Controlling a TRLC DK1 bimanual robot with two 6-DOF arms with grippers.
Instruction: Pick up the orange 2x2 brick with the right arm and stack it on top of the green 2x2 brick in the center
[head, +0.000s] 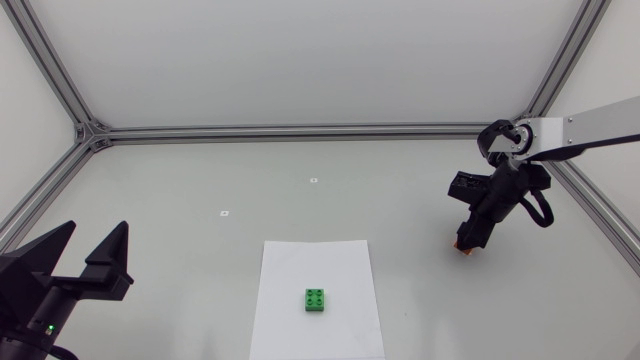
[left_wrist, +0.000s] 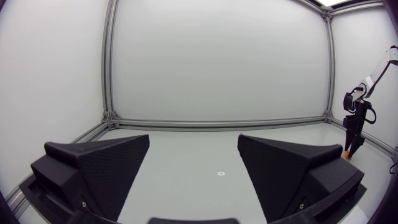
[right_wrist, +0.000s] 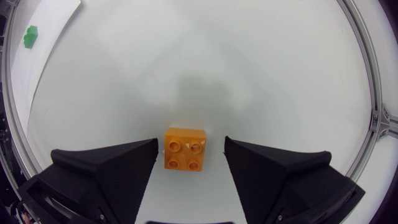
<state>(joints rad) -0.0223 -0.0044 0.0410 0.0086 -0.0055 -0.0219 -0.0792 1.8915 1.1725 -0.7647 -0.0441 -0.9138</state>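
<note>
The orange 2x2 brick (right_wrist: 185, 148) lies on the table at the right, studs up, between the fingers of my right gripper (right_wrist: 191, 144), which stands open with a small gap on each side. In the head view the right gripper (head: 469, 238) points down over the orange brick (head: 464, 249), which is mostly hidden. The green 2x2 brick (head: 317, 300) sits on a white sheet (head: 300, 260) at the front middle, and shows far off beside the right gripper as the green brick (right_wrist: 29, 36). My left gripper (head: 97, 230) stands open at the front left, holding nothing.
An aluminium frame (head: 300, 131) edges the table at the back and sides. Two small markers (head: 313, 180) lie on the table behind the sheet. From the left wrist view the left gripper (left_wrist: 194, 140) looks across at my right arm (left_wrist: 356, 121).
</note>
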